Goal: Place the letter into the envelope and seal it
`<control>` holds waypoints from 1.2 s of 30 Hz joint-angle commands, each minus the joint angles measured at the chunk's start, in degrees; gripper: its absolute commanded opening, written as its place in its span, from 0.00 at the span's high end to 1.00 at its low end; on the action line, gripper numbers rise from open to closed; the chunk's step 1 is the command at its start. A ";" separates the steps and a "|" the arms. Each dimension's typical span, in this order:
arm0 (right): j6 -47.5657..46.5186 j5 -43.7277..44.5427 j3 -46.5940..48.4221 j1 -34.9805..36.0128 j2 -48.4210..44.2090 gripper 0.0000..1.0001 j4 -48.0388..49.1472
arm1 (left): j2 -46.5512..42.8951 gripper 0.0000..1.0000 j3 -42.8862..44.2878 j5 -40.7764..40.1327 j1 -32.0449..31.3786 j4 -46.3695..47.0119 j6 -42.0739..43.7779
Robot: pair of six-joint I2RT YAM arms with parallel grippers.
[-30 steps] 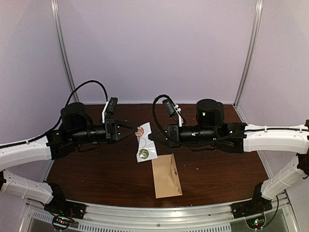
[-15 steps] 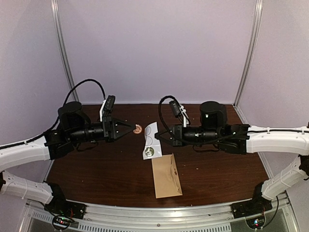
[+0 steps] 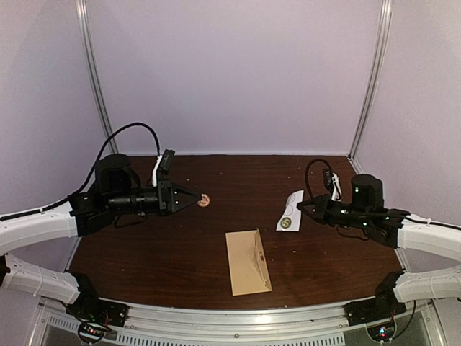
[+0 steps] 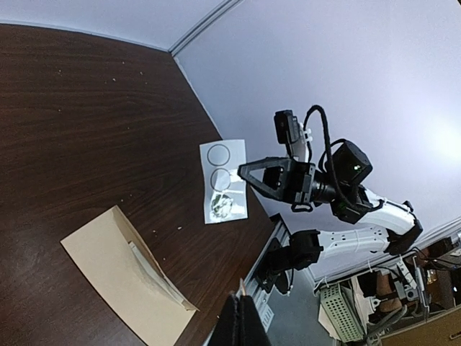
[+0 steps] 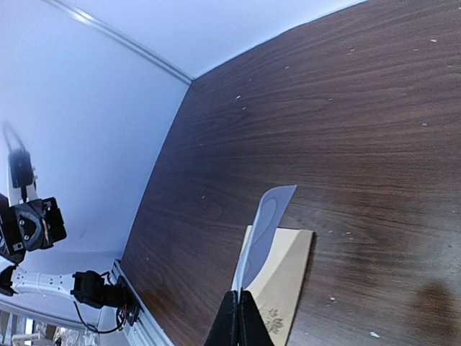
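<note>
**Top external view: round sticker (image 3: 204, 200) pinched, envelope (image 3: 248, 262) waiting**

Left pincer (image 3: 196, 198) clamped on the small reddish sticker, left of centre, seemingly above the surface (image 3: 144, 245). Right pincer (image 3: 302, 207) closed on the white sticker card (image 3: 289, 212), centre-right. Envelope flat at lower centre, well apart from both.

Probably the sealing step. Bring the sticker over the flap's tip, adhesive side down, and press to bridge flap and body. Hold the card clear meanwhile.

Letter not made out anywhere; possibly inside already, no telling. Flap's fold unclear. From the left wrist, sticker barely showing past the closed fingertips (image 4: 252, 328). From the right wrist, card (image 5: 263, 223) at a slant, hiding part of the envelope (image 5: 288, 274).
</note>
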 commanded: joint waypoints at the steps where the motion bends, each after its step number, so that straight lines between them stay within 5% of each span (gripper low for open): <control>1: -0.07 -6.24 -7.94 -9.49 -3.86 1.00 1.72 | 1.50 1.00 -0.51 -0.55 0.28 -0.87 3.23; 5: -1.57 -10.64 -12.60 -17.69 -3.46 1.00 -0.05 | 2.71 1.00 -0.50 0.29 0.08 -0.37 3.66; 8: -3.74 -9.79 -13.15 -22.40 -3.02 0.88 -6.01 | 3.26 1.00 -0.83 0.16 -0.24 -0.16 3.84; 12: -8.55 -1.86 -7.73 -23.06 -6.34 0.39 -18.79 | 4.35 1.00 -1.17 -0.45 -1.22 -0.15 4.16; 15: -10.16 4.85 -2.11 -23.09 -8.60 0.27 -26.56 | 5.89 1.00 -0.97 -0.82 -2.18 0.25 4.24; 22: -5.39 -6.00 -1.32 -19.59 -8.41 0.52 -20.52 | 9.18 1.00 -0.95 -0.58 -3.23 3.08 3.77; 28: 4.40 -4.78 -6.88 -5.86 -6.96 0.72 -7.55 | 10.35 1.00 -1.71 -0.73 -3.63 4.45 3.11; 36: 11.25 -0.55 -7.58 9.82 4.88 0.85 6.98 | 11.81 1.00 -2.23 -0.57 -4.05 4.76 3.04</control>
